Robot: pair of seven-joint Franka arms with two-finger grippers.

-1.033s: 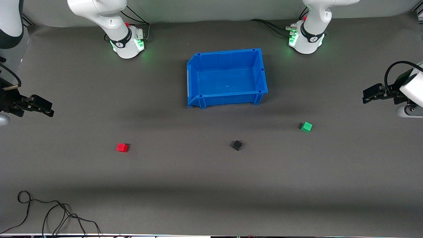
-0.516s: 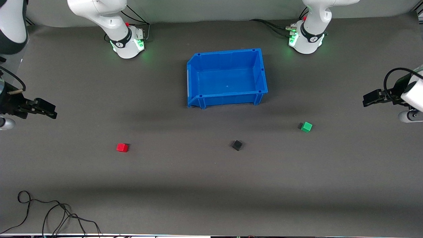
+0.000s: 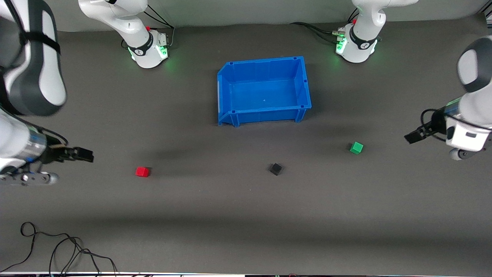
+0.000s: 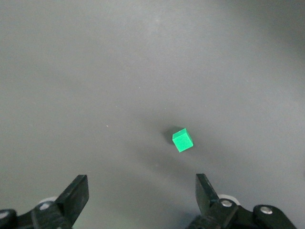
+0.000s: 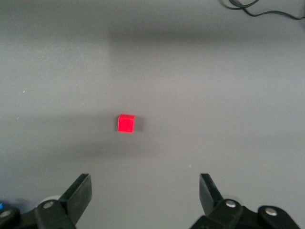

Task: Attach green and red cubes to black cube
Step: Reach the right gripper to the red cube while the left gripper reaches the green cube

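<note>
grey surface [image 3: 246,215] is carrying red cube [image 3: 142,171], black cube [image 3: 275,169] and green cube [image 3: 356,147], well apart. right gripper [image 3: 85,154] and left gripper [image 3: 411,137] are hovering, jaws apart; tiny cubes risk skidding under off-centre grasps.

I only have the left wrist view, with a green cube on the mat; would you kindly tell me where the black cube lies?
Observer: The black cube lies on the mat between the green cube and the red cube.
Operator: Thank you; what is the right gripper doing?
Observer: The right gripper is open over the mat near the red cube, holding nothing.
Operator: Is anything in the bin?
Observer: The blue bin holds no cube.
</note>
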